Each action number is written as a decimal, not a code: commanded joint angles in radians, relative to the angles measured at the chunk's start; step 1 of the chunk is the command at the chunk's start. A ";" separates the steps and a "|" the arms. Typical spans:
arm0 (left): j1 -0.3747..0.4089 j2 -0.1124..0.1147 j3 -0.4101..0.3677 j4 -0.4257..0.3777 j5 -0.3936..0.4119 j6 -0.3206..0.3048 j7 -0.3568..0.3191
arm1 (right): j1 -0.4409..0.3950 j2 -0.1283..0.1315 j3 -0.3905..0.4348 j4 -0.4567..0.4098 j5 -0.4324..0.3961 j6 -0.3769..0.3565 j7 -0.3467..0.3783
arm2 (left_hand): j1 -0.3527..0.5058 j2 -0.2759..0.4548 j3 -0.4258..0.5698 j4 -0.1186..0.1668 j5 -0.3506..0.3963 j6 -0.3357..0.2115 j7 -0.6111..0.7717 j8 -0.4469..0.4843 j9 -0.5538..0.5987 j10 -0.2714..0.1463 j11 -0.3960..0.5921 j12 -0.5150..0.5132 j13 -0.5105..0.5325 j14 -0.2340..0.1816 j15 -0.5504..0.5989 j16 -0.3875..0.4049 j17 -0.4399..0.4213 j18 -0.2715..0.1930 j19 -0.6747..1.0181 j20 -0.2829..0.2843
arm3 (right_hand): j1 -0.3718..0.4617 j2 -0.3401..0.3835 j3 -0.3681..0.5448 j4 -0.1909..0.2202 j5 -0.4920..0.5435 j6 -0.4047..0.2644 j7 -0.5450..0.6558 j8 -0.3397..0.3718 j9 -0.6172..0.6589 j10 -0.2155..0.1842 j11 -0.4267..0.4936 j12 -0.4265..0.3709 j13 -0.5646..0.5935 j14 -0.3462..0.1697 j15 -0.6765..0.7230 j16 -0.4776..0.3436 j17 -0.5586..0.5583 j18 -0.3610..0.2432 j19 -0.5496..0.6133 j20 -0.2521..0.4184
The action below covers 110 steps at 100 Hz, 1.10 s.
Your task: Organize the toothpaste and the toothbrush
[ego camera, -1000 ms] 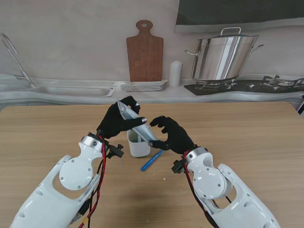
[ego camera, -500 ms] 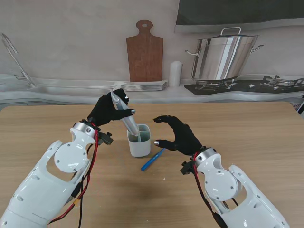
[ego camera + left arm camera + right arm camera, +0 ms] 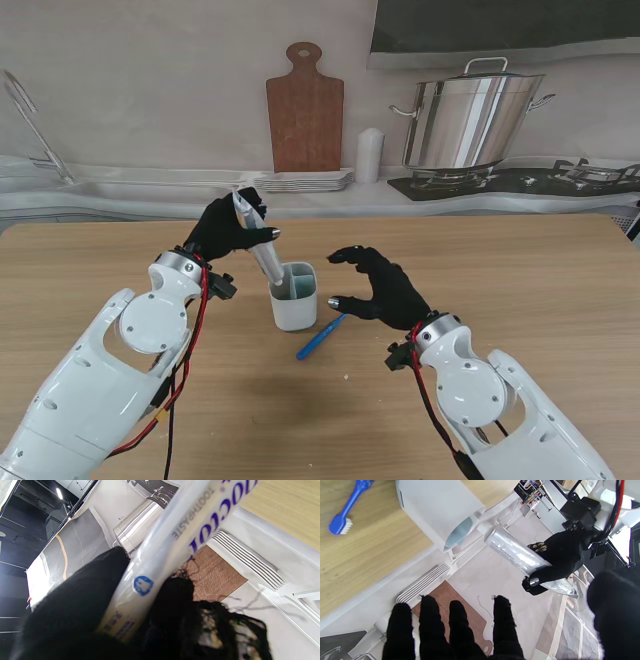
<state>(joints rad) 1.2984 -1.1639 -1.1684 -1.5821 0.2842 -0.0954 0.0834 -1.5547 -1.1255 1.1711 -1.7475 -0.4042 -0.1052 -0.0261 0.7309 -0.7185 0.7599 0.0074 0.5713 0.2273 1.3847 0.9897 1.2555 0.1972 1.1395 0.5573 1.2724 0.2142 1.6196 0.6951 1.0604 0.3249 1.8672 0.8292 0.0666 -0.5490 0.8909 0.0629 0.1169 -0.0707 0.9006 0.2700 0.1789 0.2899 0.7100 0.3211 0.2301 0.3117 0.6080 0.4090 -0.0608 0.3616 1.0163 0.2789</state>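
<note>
Wooden counter [image 3: 520,290] carries the work; sink, cutting board and steel pot stand along the back, well apart from it. Left hand [image 3: 228,232] has its fingers wrapped round the crimped upper end of the toothpaste tube [image 3: 262,250]; the left wrist view shows the tube pinched between thumb and fingers, label facing the camera. Tube is tilted, cap end down at the mouth of the white cup [image 3: 294,297]; whether the cap has passed the rim I cannot tell for sure, though the right wrist view puts it right at the opening. Right hand [image 3: 375,285] hovers just right of the cup, fingers curled but apart, holding nothing. Blue toothbrush [image 3: 321,336] lies flat on the counter, near the cup on the side nearer the robot, untouched. Judgement: step in hand is seating the tube in the cup. To do it well, bring the tube nearer upright before lowering, so the cap does not push the wall and tip the light cup. Loosen the fingers only once the cap rests on the bottom. The right hand could steady the cup.
</note>
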 commanded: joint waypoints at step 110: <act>-0.069 -0.026 0.097 0.153 -0.073 0.029 -0.024 | -0.037 0.007 0.020 -0.021 -0.007 0.011 0.047 | 0.129 0.037 0.131 0.054 -0.005 -0.055 0.006 -0.094 0.088 0.012 0.091 0.011 -0.001 -0.083 0.101 0.003 0.046 -0.199 0.227 0.012 | -0.013 -0.022 0.009 0.007 -0.006 0.000 0.085 0.046 -0.022 0.027 0.032 0.013 0.015 0.018 -0.006 0.018 0.012 0.016 0.006 0.025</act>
<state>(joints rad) 1.2348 -1.1806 -1.0728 -1.4233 0.2173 -0.0710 0.0745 -1.5810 -1.1175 1.1902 -1.7626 -0.4086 -0.0960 0.0045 0.7309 -0.7185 0.7605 0.0074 0.5712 0.2086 1.3819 0.9140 1.2555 0.1972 1.1398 0.5573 1.2724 0.2142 1.6219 0.6950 1.0605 0.3249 1.8683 0.8307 0.0666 -0.5521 0.8914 0.0631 0.1169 -0.0700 0.9814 0.3063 0.1778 0.2901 0.7331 0.3251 0.2406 0.3253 0.6043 0.4091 -0.0466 0.3774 1.0167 0.2917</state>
